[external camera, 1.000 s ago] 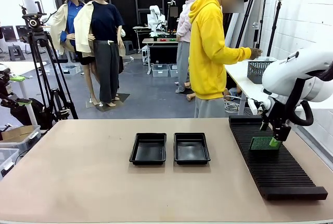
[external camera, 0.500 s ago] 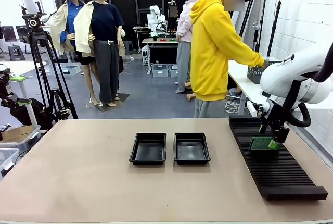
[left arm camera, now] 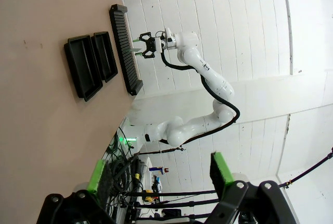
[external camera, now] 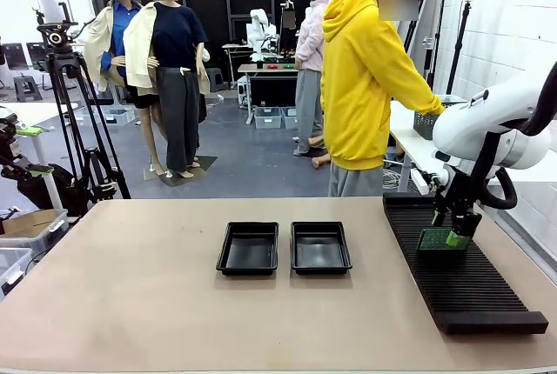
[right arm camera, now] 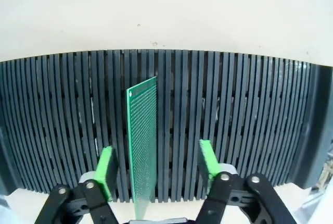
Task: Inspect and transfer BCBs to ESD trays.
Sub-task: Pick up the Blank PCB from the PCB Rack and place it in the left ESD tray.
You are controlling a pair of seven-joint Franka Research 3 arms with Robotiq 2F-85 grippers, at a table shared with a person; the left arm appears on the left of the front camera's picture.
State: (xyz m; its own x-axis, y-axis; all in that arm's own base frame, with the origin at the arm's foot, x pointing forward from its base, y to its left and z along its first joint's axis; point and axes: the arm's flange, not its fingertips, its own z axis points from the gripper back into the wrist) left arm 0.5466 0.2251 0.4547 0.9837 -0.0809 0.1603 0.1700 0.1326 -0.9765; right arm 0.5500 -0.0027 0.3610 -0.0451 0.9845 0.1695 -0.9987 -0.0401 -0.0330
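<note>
Where a thin perforated green BCB [right arm camera: 142,140] stands, the right tool [right arm camera: 156,162] gapes around it.

One green board [right arm camera: 143,146] stands up on its thin edge in a slot of the long black rack [right arm camera: 234,130]. It is flat and thin, shaped like a rectangle, and its face is covered with rows of tiny dots. From the front it looks like a small green rectangle about halfway along the rack, at the right side of the table [external camera: 130,304]. Two black trays lie flat near the middle of the table, well apart from the board. The left tray [external camera: 249,248] and the right tray [external camera: 320,246] sit side by side with a thin gap between them. Both are shallow, with raised rims that lean outward, and their floors are bare.
</note>
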